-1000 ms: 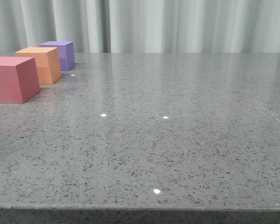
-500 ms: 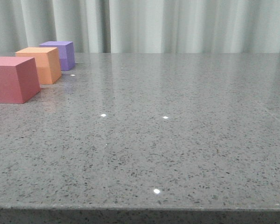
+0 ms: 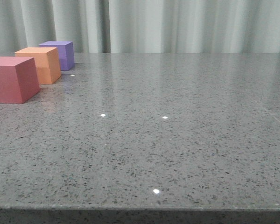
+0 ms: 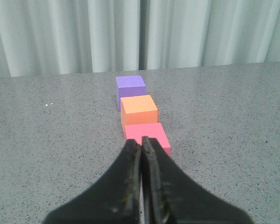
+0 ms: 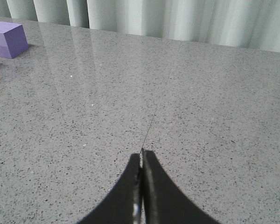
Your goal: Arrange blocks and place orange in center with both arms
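Left pincer (image 4: 141, 147) and right pincer (image 5: 141, 156) are pressed together, empty; orange cube (image 4: 138, 110) sits between pink cube (image 4: 147, 135) and purple cube (image 4: 130, 88).

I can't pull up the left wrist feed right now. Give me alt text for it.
The shut left gripper points along a row of three cubes on the grey speckled table: pinkish-red cube nearest, orange cube in the middle, purple cube farthest. Pale curtains hang behind the table's far edge.

Three cubes — one pinkish-red cube (image 3: 11, 79), one orange cube (image 3: 41, 64), one purple cube (image 3: 59, 54) — and two end effectors.
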{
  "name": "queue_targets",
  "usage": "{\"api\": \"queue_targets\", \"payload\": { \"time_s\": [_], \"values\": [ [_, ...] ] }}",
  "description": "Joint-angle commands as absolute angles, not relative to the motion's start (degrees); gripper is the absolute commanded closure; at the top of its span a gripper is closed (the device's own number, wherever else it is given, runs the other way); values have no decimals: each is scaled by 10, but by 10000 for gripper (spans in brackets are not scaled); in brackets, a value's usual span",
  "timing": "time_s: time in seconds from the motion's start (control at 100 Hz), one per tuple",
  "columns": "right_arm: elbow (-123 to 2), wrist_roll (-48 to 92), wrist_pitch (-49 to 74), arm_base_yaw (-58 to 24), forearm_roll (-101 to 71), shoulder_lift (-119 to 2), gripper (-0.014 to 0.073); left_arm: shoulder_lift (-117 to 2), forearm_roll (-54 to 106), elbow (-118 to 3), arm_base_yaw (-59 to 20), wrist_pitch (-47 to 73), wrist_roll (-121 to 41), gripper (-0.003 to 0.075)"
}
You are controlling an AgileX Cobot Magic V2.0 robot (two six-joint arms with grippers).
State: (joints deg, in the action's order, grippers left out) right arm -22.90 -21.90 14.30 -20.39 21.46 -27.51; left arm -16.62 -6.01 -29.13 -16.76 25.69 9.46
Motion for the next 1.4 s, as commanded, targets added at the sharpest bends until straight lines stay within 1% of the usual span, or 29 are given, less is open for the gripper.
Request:
{"api": "queue_targets", "payload": {
  "time_s": [0.0,0.32,0.49,0.68,0.91,1.07,1.29,1.39],
  "values": [
    [-243,-218,99,-201,228,-276,704,-170,-61,-306,-167,211,96,741],
    [-243,-218,99,-201,228,-276,704,-170,-65,-296,-167,195,96,741],
    [-243,-218,100,-201,228,-276,704,-170,-71,-250,-164,123,96,741],
    [-243,-218,100,-201,228,-276,704,-165,-58,-192,-115,43,96,741],
    [-243,-218,100,-201,228,-276,704,-97,-11,-118,-56,20,55,741],
    [-243,-218,100,-201,228,-276,704,-44,-11,-60,-20,11,53,741],
    [-243,-218,100,-201,228,-276,704,24,-14,8,-13,0,53,741],
    [-243,-218,100,-201,228,-276,704,23,-16,27,-13,-38,53,741]
  ]
}}
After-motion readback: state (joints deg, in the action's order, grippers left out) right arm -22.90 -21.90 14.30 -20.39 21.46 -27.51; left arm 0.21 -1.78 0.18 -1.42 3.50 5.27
